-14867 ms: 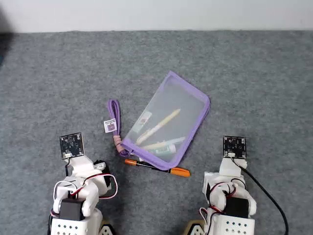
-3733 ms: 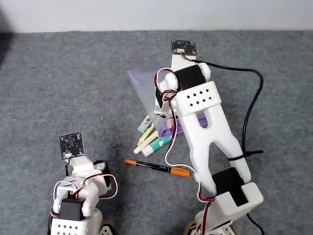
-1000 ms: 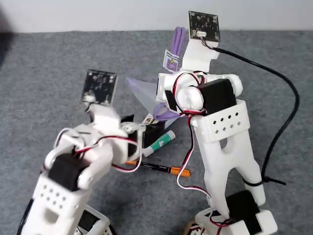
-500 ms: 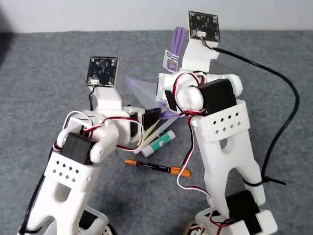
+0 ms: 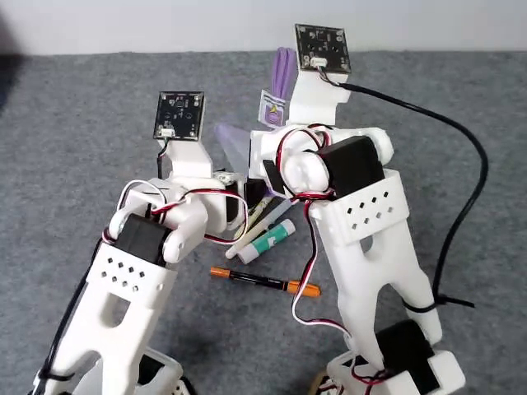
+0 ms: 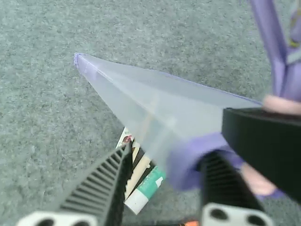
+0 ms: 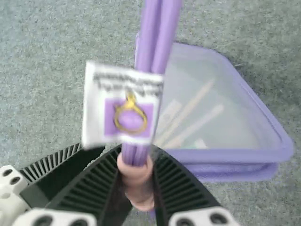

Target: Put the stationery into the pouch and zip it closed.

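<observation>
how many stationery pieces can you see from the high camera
4 clearly: the orange pen alone on the grey mat; the green-and-white marker, a cream pencil and another slim pen or pencil side by side at the mouth of the pouch. More may be hidden inside the pouch.

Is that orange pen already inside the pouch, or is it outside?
Outside. The orange pen lies flat on the grey table, apart from the pouch.
</observation>
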